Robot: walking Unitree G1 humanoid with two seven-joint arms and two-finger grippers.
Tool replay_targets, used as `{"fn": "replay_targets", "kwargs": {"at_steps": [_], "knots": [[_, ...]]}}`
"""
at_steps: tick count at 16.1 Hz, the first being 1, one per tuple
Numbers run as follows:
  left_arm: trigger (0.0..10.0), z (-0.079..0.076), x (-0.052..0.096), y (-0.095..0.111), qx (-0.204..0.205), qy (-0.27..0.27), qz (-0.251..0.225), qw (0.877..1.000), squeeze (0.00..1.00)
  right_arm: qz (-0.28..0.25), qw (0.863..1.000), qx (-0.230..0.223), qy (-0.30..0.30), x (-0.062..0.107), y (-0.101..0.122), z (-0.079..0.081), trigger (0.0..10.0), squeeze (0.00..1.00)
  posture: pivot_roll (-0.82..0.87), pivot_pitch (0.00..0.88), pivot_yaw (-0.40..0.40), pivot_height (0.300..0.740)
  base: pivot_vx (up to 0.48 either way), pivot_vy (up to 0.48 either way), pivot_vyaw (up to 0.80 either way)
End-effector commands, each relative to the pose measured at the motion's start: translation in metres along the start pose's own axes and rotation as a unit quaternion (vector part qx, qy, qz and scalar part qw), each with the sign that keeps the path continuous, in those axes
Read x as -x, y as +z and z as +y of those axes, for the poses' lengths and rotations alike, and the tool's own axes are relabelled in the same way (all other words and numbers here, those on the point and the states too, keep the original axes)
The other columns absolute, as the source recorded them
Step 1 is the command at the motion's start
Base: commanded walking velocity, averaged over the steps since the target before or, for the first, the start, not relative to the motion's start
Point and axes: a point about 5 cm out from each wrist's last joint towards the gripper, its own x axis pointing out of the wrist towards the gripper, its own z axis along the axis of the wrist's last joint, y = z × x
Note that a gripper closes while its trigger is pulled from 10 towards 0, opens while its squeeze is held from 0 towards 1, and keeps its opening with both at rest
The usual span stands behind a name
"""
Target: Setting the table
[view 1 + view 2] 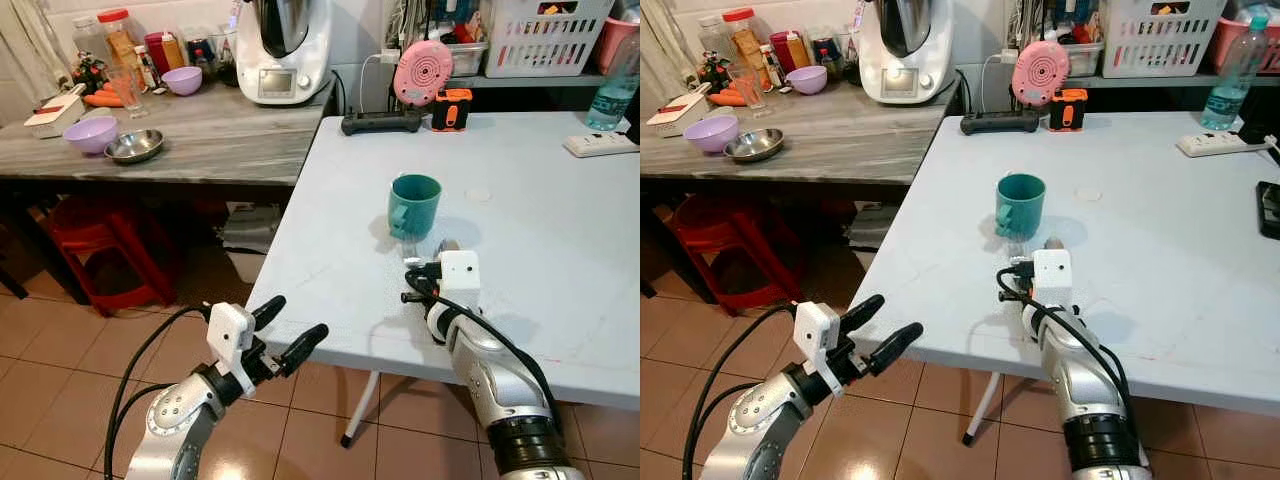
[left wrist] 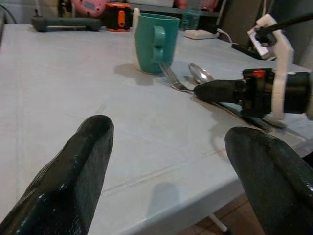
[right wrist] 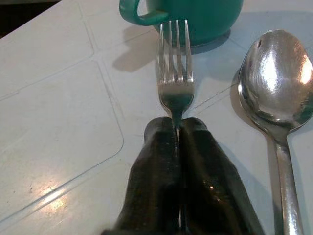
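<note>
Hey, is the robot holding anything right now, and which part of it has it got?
Yes. The right pincer is shut on the fork, gripping its handle just behind the tines, beside the spoon. The left pincer is open, holding nothing.

A pale blue-white plastic table (image 1: 560, 250) stands on a floor of reddish-brown square tiles (image 1: 60, 360). Beside it, at the robot's left, runs a grey wood-grain counter (image 1: 220, 130) with a red plastic stool (image 1: 105, 255) tucked in the shade beneath. On the counter sit a white kitchen machine with a steel jug (image 1: 283, 45), two lilac bowls (image 1: 90, 133) and a small steel dish (image 1: 134, 146). A white slotted basket (image 1: 545, 38) rests on a shelf behind the table. Lamp light falls unevenly.
</note>
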Motion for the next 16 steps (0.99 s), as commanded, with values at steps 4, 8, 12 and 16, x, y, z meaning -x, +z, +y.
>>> {"fn": "replay_targets", "kwargs": {"at_steps": [4,8,12,16], "knots": [[10.0,-0.003,0.0,0.003,-0.009,-0.032,0.006,0.999,0.0,0.052,0.998,-0.02,-0.006,0.0,-0.022,0.002,0.4,0.0,-0.05,0.0,0.112,0.74,0.0,0.0,0.0],[10.0,-0.004,0.0,0.0,-0.01,-0.043,0.015,0.999,0.0,0.057,0.997,-0.053,-0.015,-0.001,-0.024,0.003,0.0,0.0,-0.05,0.0,0.12,0.74,0.0,0.0,0.0],[10.0,-0.002,0.0,0.001,-0.018,-0.039,0.013,0.999,0.0,-0.002,0.991,-0.127,-0.036,0.0,0.0,0.007,0.0,0.0,-0.05,0.0,0.122,0.74,0.0,0.0,0.0],[10.0,0.0,-0.002,0.001,-0.019,-0.033,0.01,0.999,0.0,-0.047,0.989,-0.133,-0.041,0.003,0.024,0.014,0.0,0.0,-0.05,0.0,0.123,0.74,0.0,0.0,0.0]]}}
